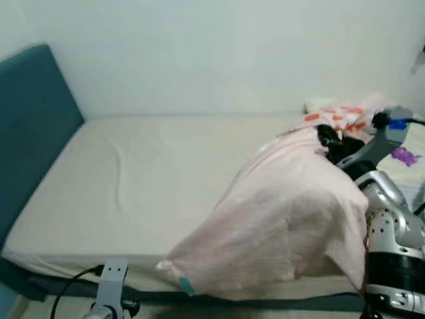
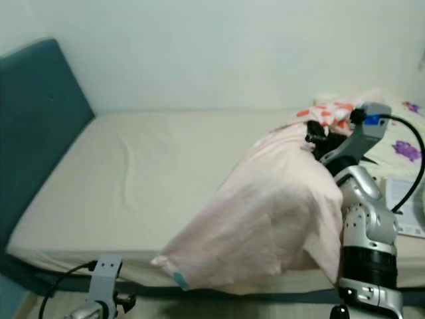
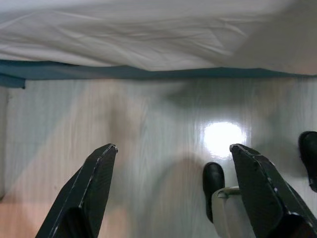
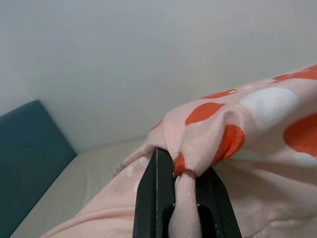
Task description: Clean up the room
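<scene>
A pink blanket point(image 1: 279, 219) with orange and white spots on its other side drapes from the right half of the bed point(image 1: 133, 179) down over the front edge. My right gripper point(image 4: 181, 198) is shut on a bunched fold of that blanket, held up above the mattress at the right point(image 2: 317, 143). My left gripper point(image 3: 173, 188) hangs low beside the bed frame, open, with only the wooden floor point(image 3: 148, 129) between its fingers.
A teal headboard point(image 1: 33, 126) stands at the left end of the bed, a white wall behind. A pillow point(image 1: 320, 105) and a sheet with purple flowers point(image 2: 406, 149) lie at the far right. My own black feet point(image 3: 214, 179) stand on the floor.
</scene>
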